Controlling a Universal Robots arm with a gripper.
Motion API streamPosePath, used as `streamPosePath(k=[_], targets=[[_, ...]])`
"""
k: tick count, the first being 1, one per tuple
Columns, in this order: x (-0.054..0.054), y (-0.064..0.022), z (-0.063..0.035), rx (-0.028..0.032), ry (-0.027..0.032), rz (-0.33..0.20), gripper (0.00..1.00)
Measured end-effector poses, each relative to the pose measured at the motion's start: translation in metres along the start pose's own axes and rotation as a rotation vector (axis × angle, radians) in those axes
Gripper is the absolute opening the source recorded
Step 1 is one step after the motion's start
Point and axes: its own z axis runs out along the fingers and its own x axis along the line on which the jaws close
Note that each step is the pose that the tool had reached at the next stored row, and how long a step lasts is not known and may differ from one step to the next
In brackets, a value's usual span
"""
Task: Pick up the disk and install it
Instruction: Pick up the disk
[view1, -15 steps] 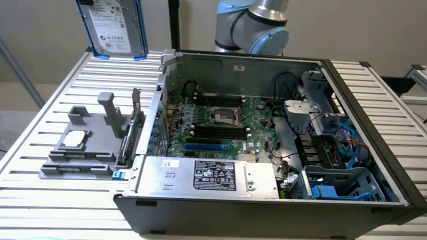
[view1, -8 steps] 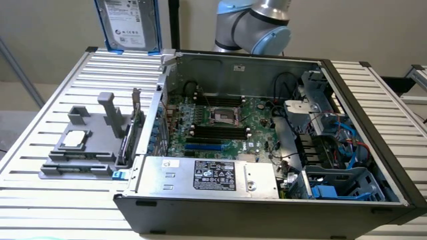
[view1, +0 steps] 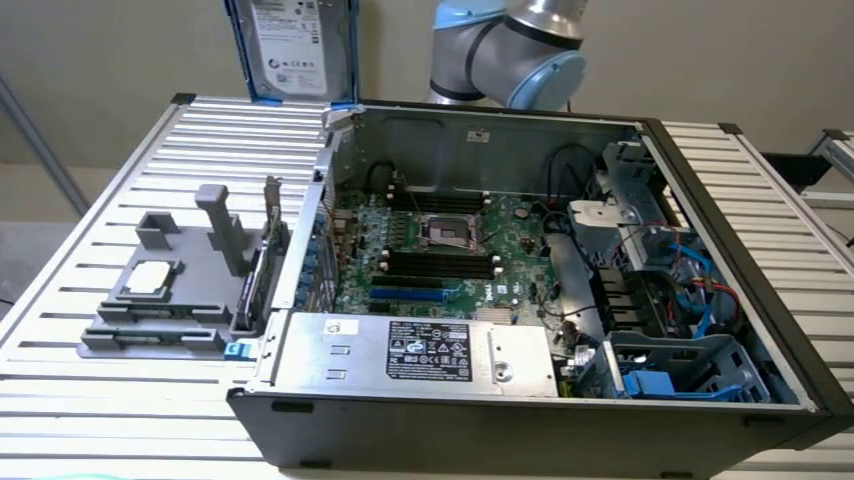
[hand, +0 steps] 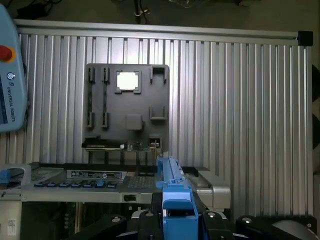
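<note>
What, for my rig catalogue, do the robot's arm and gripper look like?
The arm is built of rounded silver-grey metal joint housings with light-blue caps. The gripper is black and angular, with small round silvery screw heads on its body.

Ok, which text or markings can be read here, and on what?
"UNIVERSAL ROBOTS": on the pale blue pendant, printed sideways.
White label on the disk: too small to read.
Black-and-white label on the silver box in the computer case: too small to read.
</note>
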Motion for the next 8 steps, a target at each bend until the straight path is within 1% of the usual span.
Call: streamPosePath(k=[5,8], targets=[[0.001,-0.0228,-0.0008,-0.0008,-0.0005,0.000,0.33],[0.002,-0.0365,-0.0013,-0.0023,-0.0004,0.000,0.33]])
